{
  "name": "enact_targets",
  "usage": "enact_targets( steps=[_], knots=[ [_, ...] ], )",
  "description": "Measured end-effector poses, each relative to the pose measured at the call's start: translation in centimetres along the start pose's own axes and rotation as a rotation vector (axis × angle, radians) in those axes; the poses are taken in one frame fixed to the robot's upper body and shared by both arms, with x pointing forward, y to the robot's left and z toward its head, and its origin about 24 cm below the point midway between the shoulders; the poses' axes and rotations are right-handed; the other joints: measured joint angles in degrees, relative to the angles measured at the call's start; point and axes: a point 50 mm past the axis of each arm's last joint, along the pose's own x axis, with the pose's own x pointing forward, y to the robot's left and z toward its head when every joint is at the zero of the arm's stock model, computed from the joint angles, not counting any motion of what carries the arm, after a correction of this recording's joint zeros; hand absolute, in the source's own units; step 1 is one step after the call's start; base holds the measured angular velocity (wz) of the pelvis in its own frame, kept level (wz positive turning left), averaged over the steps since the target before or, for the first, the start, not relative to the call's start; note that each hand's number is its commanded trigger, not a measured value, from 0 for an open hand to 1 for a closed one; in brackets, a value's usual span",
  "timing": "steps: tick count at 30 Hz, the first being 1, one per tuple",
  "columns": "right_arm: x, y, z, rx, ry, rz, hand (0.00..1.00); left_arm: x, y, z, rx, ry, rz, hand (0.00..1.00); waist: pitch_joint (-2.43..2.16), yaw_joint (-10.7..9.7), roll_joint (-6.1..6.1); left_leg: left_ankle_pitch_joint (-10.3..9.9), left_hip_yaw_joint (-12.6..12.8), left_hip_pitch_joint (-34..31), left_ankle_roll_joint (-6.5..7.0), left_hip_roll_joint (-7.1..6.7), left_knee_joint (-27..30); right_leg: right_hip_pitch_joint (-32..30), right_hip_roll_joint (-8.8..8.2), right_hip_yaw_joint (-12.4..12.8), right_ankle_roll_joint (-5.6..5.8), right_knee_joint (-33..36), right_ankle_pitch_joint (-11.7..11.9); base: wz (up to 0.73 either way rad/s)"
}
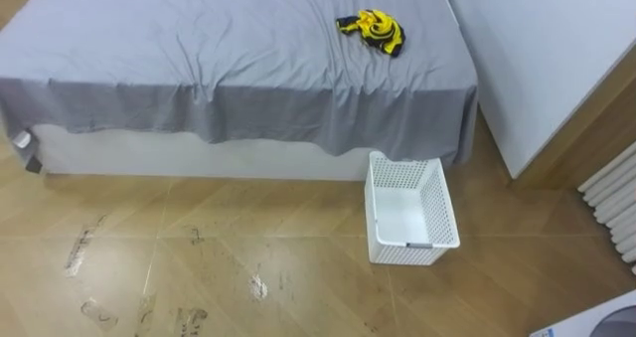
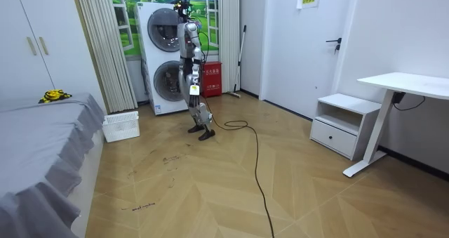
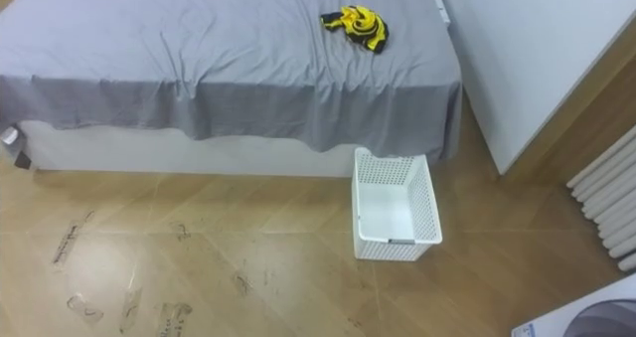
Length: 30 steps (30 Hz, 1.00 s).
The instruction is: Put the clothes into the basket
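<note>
Crumpled clothes (image 1: 372,29) lie seemingly crosswise; basket (image 1: 412,254) points lengthwise at bed (image 1: 199,49).

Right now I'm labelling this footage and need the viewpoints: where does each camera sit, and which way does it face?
Left eye view: on the robot's head, looking down at the bed, the clothes on it and the basket beside it.
Right eye view: same head, a little to the side, same scene.
Room view: stands in the room, faces the whole robot by the washer.
Shared: bed, clothes and basket show in all three.
</note>
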Motion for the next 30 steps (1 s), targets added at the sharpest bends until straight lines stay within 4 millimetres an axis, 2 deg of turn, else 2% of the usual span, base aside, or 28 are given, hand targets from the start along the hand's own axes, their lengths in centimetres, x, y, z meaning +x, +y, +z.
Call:
enact_targets(
  steps=[7, 10, 12, 13, 14, 15, 16, 17, 18, 19, 20, 21, 22, 23, 24, 25, 26, 27, 28, 29, 30],
  knots=[
    [0.0, -0.2, 0.0, 0.008, -0.006, -0.004, 0.0, 0.0, -0.2, 0.0, -0.03, 0.013, -0.021, 0.0, 0.02, -0.05, 0.6, -0.11, 0.27, 0.13, -0.18, 0.12, 0.48, 0.19, 0.36, -0.06, -0.12, 0.3, -0.07, -0.01],
    [0.0, -0.1, 0.1, 0.001, -0.005, -0.006, 0.0, 0.0, -0.1, -0.4, -0.087, 0.039, -0.029, 0.0, 0.23, 0.11, 0.96, -2.79, 0.39, -1.58, -0.89, 1.2, 6.01, -0.33, 0.87, -0.13, -0.64, 2.42, -1.69, -0.03],
    [0.0, -0.1, 0.2, 0.001, -0.008, -0.001, 0.0, 0.1, 0.2, -0.7, -0.129, 0.056, -0.021, 0.0, 0.22, 0.04, 0.94, -5.6, 0.54, -5.68, -1.33, 3.01, 16.96, -0.92, 1.46, -0.13, -1.61, 6.16, -4.3, 0.0],
    [0.0, -0.1, 0.1, 0.001, -0.008, 0.0, 0.0, 0.1, 0.3, -0.7, -0.146, 0.06, -0.019, 0.0, 0.24, 0.05, 0.91, -5.86, 0.4, -7.29, -1.37, 3.53, 20.67, -1.05, 1.48, -0.13, -1.73, 7.01, -4.75, -0.04],
    [0.0, -0.2, 0.2, 0.001, -0.009, 0.0, 0.0, 0.2, 0.5, -0.7, -0.18, 0.064, -0.014, 0.0, 0.23, 0.1, 1.04, -5.69, 0.04, -10.17, -1.16, 4.6, 28.25, -0.88, 1.77, 0.19, -2.18, 8.22, -5.46, -0.1],
    [-0.1, -0.3, 0.4, -0.001, -0.017, 0.002, 0.0, 0.1, 0.4, -1.1, -0.212, 0.081, -0.018, 0.0, 0.55, 0.07, 1.11, -5.16, -0.94, -13.29, -0.14, 5.45, 34.27, 0.22, 2.54, 1.52, -2.69, 8.96, -6.15, -0.08],
    [-0.1, -0.5, 0.4, 0.002, -0.016, -0.003, 0.0, 0.0, 0.2, -1.3, -0.222, 0.087, -0.024, 0.0, 0.46, 0.01, 1.32, -5.57, -1.62, -14.53, 0.13, 5.15, 35.6, 0.61, 2.64, 1.73, -3.37, 9.15, -6.77, 0.0],
    [-0.2, -0.8, 0.5, 0.012, -0.019, -0.012, 0.0, -0.1, -0.2, -1.3, -0.23, 0.089, -0.037, 0.0, 0.48, -0.14, 1.52, -6.15, -1.6, -17.64, 1.11, 3.86, 35.19, 0.68, 2.29, 1.76, -3.44, 9.67, -7.49, 0.0],
    [-0.2, -0.9, 0.6, 0.014, -0.02, -0.015, 0.0, -0.2, -0.5, -1.3, -0.233, 0.089, -0.047, 0.0, 0.45, -0.17, 1.26, -6.05, -1.83, -21.48, 1.11, 1.82, 32.5, 0.59, 1.62, 1.9, -3.37, 10.23, -8.25, -0.13],
    [-0.2, -1.0, 0.7, 0.01, -0.02, -0.017, 0.0, -0.4, -0.8, -1.5, -0.239, 0.093, -0.056, 0.0, 0.42, 0.03, 0.88, -5.19, -1.71, -24.8, 0.57, -0.23, 26.66, 0.6, 0.79, 2.13, -3.23, 10.65, -9.19, -0.23],
    [-0.2, -1.0, 0.7, 0.008, -0.02, -0.019, 0.0, -0.4, -0.9, -1.5, -0.25, 0.097, -0.06, 0.0, 0.44, 0.26, 0.95, -4.07, -1.51, -26.23, 0.2, -0.85, 23.53, 0.7, 0.41, 2.15, -3.25, 10.96, -9.69, -0.38],
    [-0.3, -1.2, 0.6, 0.004, -0.016, -0.023, 0.0, -0.5, -1.1, -1.8, -0.262, 0.107, -0.065, 0.0, 0.52, 0.85, 1.07, 0.4, -1.48, -28.82, 0.55, -1.48, 17.87, 1.37, 0.07, 3.05, -3.15, 11.1, -10.71, -0.51],
    [-0.3, -1.3, 0.3, -0.003, -0.009, -0.029, 0.0, -0.6, -1.2, -2.1, -0.269, 0.117, -0.069, 0.0, 0.48, 1.31, 0.75, 4.36, -1.57, -29.92, 0.31, -1.76, 13.75, 2.6, -0.44, 4.13, -2.84, 10.79, -11.69, -0.49],
    [-0.3, -1.5, 0.2, -0.007, -0.007, -0.035, 0.0, -0.6, -1.2, -2.1, -0.278, 0.12, -0.073, 0.0, 0.52, 1.26, 0.68, 6.41, -1.53, -30.29, 0.26, -1.89, 11.93, 3.21, -0.76, 4.66, -2.5, 10.69, -12.23, -0.35],
    [-0.4, -1.7, 0.2, -0.009, -0.008, -0.051, 0.0, -0.7, -1.4, -2.0, -0.304, 0.116, -0.082, 0.0, 0.49, 1.38, 0.63, 10.52, -1.26, -31.03, 0.72, -2.25, 10.32, 4.28, -1.56, 5.38, -1.68, 10.6, -13.27, -0.17],
    [-0.4, -1.8, 0.2, -0.008, -0.009, -0.057, 0.0, -0.7, -1.4, -1.9, -0.31, 0.108, -0.088, 0.0, 0.41, 1.38, 0.49, 12.23, -0.76, -31.29, 1.47, -2.64, 10.37, 4.58, -2.16, 5.8, -1.36, 10.58, -13.82, -0.08],
    [-0.4, -2.0, 0.3, -0.007, -0.01, -0.069, 0.0, -0.7, -1.5, -1.8, -0.324, 0.095, -0.096, 0.0, 0.12, 1.29, 0.05, 13.62, -0.06, -32.43, 3.15, -4.24, 11.19, 5.04, -3.77, 6.53, -0.61, 9.51, -14.46, 0.16],
    [-0.5, -2.4, 0.3, -0.01, -0.013, -0.079, 0.0, -0.6, -1.5, -1.1, -0.332, 0.066, -0.1, 0.0, -0.17, 1.25, -0.57, 12.46, 0.12, -34.9, 4.96, -6.15, 13.04, 5.01, -5.2, 9.39, -0.36, 8.74, -15.05, 0.35],
    [-0.6, -2.6, 0.4, -0.011, -0.014, -0.086, 0.0, -0.5, -1.4, -0.6, -0.339, 0.047, -0.103, 0.0, -0.1, 1.16, -0.43, 11.46, 0.37, -36.25, 6.3, -6.95, 14.54, 5.0, -5.77, 10.9, -0.37, 8.7, -15.36, 0.66],
    [-0.7, -3.1, 0.0, 0.018, -0.009, -0.106, 0.0, -0.4, -1.2, 0.2, -0.347, 0.019, -0.104, 0.0, -0.63, 0.62, 0.04, 8.97, 1.7, -37.26, 8.5, -8.02, 17.52, 5.19, -6.92, 12.07, 0.95, 9.17, -15.94, 0.4],
    [-0.7, -3.1, 0.0, 0.032, -0.011, -0.111, 0.0, -0.3, -1.0, 0.2, -0.364, 0.019, -0.095, 0.0, -0.31, 1.62, -0.13, 5.86, 3.18, -36.73, 9.17, -8.08, 20.72, 5.72, -7.96, 11.45, 4.74, 8.66, -14.9, 0.14]
  ],
)
